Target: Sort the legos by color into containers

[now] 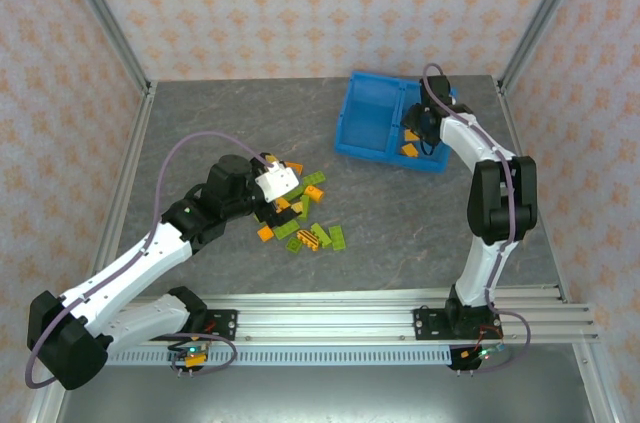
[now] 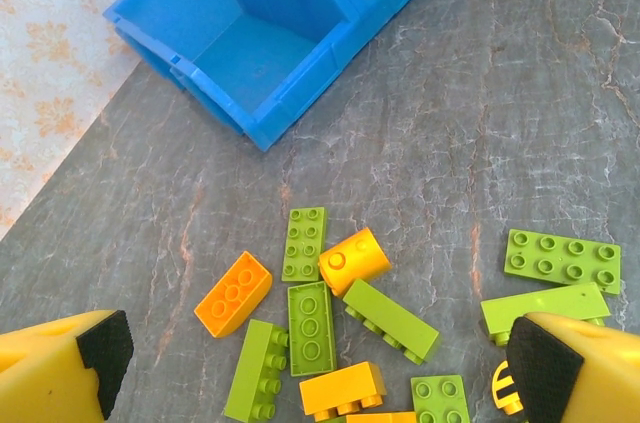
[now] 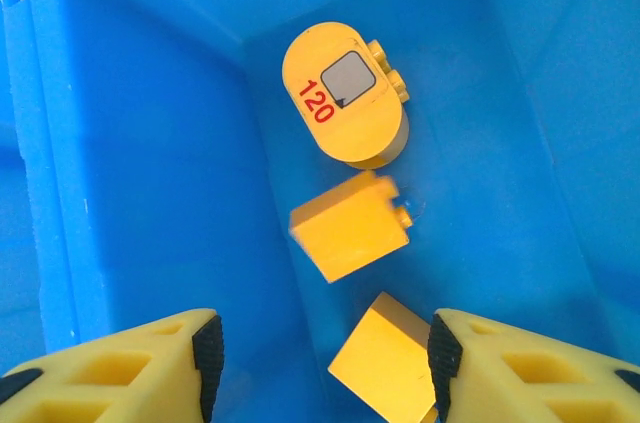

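Legos (image 2: 310, 328) under left gripper (image 2: 320, 358), wide, empty | right gripper (image 3: 324, 355) half-open, empty, orange bricks (image 3: 350, 228) below fingers | next: lift straight from bin (image 3: 120, 143)

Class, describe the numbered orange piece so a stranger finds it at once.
Far across the table, find the blue bin, right compartment. Among its orange bricks, pick the rounded piece. It alone carries a grey square and red 120.

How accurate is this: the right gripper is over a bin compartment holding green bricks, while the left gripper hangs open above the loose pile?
Not quite. The bricks in that compartment are orange, not green; the right wrist view shows it. The right gripper is over it, and the left gripper hangs open above the loose pile.
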You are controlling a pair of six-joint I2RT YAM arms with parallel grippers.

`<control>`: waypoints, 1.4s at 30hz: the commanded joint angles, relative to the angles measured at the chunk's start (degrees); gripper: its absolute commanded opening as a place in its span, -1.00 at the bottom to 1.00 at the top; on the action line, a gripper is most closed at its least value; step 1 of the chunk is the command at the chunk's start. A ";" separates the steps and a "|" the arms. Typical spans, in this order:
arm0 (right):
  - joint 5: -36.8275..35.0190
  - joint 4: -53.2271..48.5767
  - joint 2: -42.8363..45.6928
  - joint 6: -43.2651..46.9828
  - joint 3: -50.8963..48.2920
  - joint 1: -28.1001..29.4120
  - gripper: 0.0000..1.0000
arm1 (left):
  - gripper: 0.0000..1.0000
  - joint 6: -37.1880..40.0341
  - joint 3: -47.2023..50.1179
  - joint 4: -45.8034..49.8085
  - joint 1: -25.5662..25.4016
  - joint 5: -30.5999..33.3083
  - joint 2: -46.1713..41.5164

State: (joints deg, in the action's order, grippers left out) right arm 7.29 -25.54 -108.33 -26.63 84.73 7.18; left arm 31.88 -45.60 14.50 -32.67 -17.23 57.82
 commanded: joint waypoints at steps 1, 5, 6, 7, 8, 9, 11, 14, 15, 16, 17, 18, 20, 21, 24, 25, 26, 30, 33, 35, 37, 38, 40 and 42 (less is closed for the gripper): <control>0.32 -1.34 5.21 -0.71 -0.91 0.03 0.17 | 0.99 -2.43 -0.62 -1.55 -0.65 1.53 0.34; 4.84 -0.92 13.59 -0.35 -7.74 0.80 0.23 | 0.99 -4.14 0.04 -3.00 -0.57 2.83 1.61; 5.61 -0.84 16.81 -0.35 -10.18 1.39 0.26 | 0.99 -5.40 0.16 -3.59 -0.56 4.00 2.21; 6.32 -0.83 19.83 -0.17 -12.76 2.25 0.29 | 0.99 -7.18 0.14 -4.20 -0.48 5.40 2.89; 6.97 -0.92 23.59 0.20 -15.29 3.43 0.33 | 1.00 -9.85 -0.19 -4.79 -0.18 7.48 3.91; 7.14 -1.57 27.40 0.63 -17.88 4.93 0.38 | 1.00 -12.39 -1.07 -4.70 0.17 9.24 5.19; 7.60 -2.79 34.48 1.16 -21.98 8.39 0.51 | 1.00 -16.89 -3.67 -3.27 1.88 10.64 8.23; 11.60 -3.24 42.91 0.70 -27.30 14.07 0.80 | 1.00 -25.02 -8.68 -0.44 6.75 8.58 13.67; 13.70 -3.79 44.42 0.39 -28.29 15.83 0.99 | 1.00 -28.62 -10.71 1.04 8.47 8.80 15.90; 15.70 -4.70 45.05 0.33 -28.51 17.17 0.99 | 1.00 -31.47 -12.74 2.72 9.74 9.24 18.16; 18.25 -6.37 45.06 0.07 -28.36 18.75 0.99 | 1.00 -34.62 -15.20 5.06 10.88 9.62 20.95; 21.04 -7.41 44.69 -0.37 -28.13 19.95 0.99 | 1.00 -36.55 -17.84 8.06 11.44 9.70 23.90; 26.72 -7.99 43.39 -1.31 -27.67 21.88 0.99 | 1.00 -37.58 -23.01 13.36 11.90 9.14 29.98; 28.89 -7.99 42.74 -1.29 -27.33 22.91 0.99 | 1.00 -38.21 -24.95 15.31 12.12 8.52 32.50; 28.35 -10.75 41.14 1.32 -24.65 26.51 0.99 | 1.00 -41.01 -29.82 17.67 12.80 4.99 39.16; 25.97 -11.99 40.84 1.89 -23.97 27.37 0.99 | 1.00 -41.70 -30.98 17.39 12.78 4.97 41.19; 24.11 -12.53 40.82 2.10 -23.63 27.62 0.99 | 1.00 -42.21 -32.35 17.25 12.89 5.48 43.09; 22.63 -11.92 39.43 1.23 -24.39 27.71 0.99 | 1.00 -42.47 -37.93 18.84 12.89 7.01 50.79; 22.13 -10.55 40.12 0.10 -26.52 27.79 0.99 | 1.00 -41.92 -41.25 19.75 12.82 5.20 55.75; 21.24 -10.43 40.22 0.18 -27.55 27.75 0.99 | 1.00 -41.48 -42.91 20.46 12.80 4.00 57.79; 20.30 -10.67 40.16 0.46 -28.00 27.72 0.99 | 1.00 -41.06 -43.64 20.51 12.82 3.06 58.95; 19.78 -10.78 40.22 0.57 -28.20 27.72 0.99 | 1.00 -40.90 -43.77 20.60 12.81 2.99 59.52; 18.42 -11.13 40.21 0.29 -28.38 27.72 0.99 | 1.00 -40.52 -44.13 21.33 12.80 3.70 60.50; 17.68 -11.18 40.22 0.15 -28.63 27.78 0.99 | 0.94 -40.58 -43.77 21.55 12.74 4.85 61.13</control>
State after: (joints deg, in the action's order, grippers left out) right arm 28.03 -36.07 -68.53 -25.98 56.69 34.74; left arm -8.99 -87.46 33.23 -20.14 -13.06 118.30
